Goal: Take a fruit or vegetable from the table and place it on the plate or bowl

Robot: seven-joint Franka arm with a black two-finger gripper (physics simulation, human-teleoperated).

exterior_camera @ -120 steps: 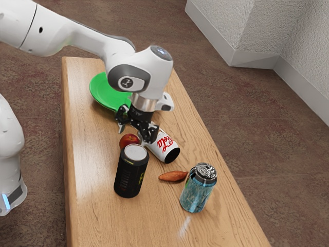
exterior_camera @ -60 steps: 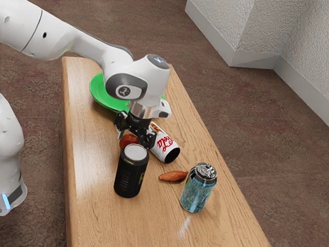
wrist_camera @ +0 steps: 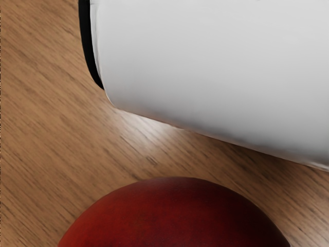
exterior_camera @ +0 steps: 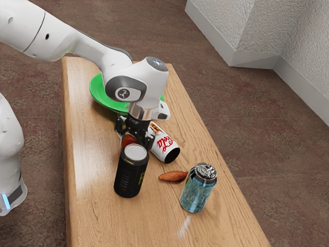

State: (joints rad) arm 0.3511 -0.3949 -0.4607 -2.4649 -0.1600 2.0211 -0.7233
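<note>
Tabletop: end effector at apple, crowded by white can.

fingers spread, low around red apple | white can just beside apple | green plate behind arm

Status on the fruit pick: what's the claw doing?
Claw open, down at the red fruit. Fruit on the table, not lifted. White can lying close beside it, black can upright nearby.

Apple between white can, black can
</note>
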